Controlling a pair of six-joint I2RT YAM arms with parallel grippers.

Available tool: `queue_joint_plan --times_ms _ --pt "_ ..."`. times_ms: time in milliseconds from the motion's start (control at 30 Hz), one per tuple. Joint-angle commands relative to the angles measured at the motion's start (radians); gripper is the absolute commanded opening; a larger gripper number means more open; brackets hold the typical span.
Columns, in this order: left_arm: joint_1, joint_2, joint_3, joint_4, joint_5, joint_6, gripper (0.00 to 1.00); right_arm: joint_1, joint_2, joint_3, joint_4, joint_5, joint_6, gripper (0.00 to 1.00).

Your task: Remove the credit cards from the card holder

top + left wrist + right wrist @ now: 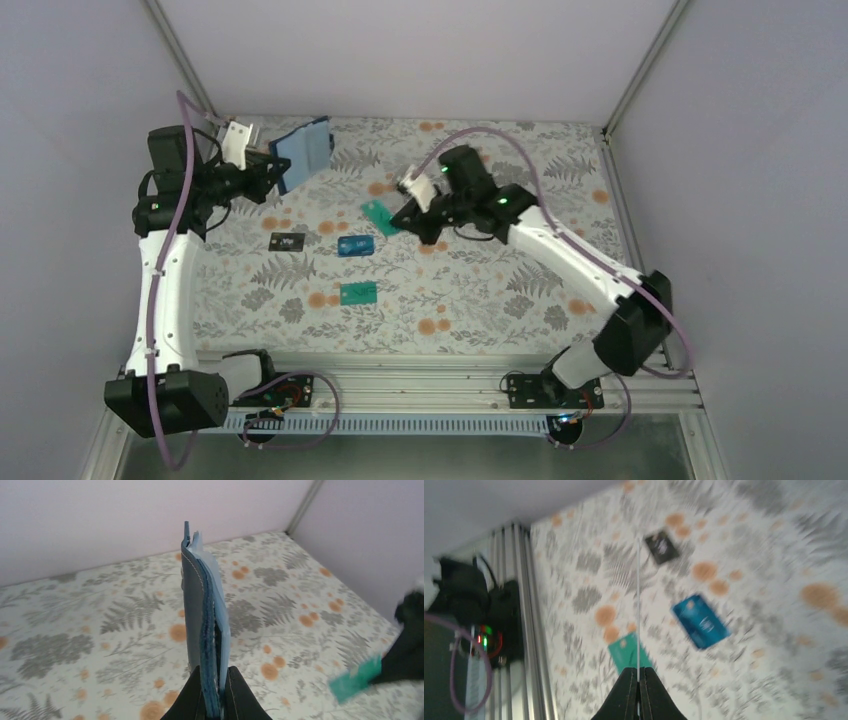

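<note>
Your left gripper (272,166) pinches the card holder (305,152) upright off the desk (480,290), so its pockets are reachable. Your right gripper (405,215) is clamped on a teal card (378,216), probably for drop-off.

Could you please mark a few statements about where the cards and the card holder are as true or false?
1. The left gripper holds the card holder off the table. True.
2. The blue card sits inside the card holder. False: it lies on the table.
3. The right gripper is shut on a teal card. True.
4. In the top view, the dark card lies right of the blue card. False: it lies left of it.
</note>
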Motion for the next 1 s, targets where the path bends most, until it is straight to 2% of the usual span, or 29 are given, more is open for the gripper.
queue_joint_plan --times_ms 0,167,267,500,733,967 --pt "0.028 -0.018 0.007 0.046 -0.102 -0.048 0.02 0.085 0.131 0.025 -0.183 0.047 -0.129 0.04" --pt "0.041 -0.016 -0.011 0.06 -0.062 -0.059 0.02 0.149 0.396 0.124 -0.326 0.164 -0.173 0.04" --pt "0.043 -0.018 -0.018 0.062 -0.056 -0.059 0.02 0.197 0.49 0.169 -0.363 0.193 -0.196 0.04" --pt "0.044 -0.016 -0.026 0.067 -0.031 -0.059 0.02 0.282 0.579 0.293 -0.418 0.206 -0.255 0.04" --pt "0.044 -0.013 -0.022 0.066 -0.018 -0.058 0.02 0.346 0.677 0.377 -0.521 0.323 -0.331 0.04" --pt "0.045 -0.009 -0.034 0.071 -0.007 -0.058 0.02 0.383 0.735 0.486 -0.579 0.362 -0.398 0.04"
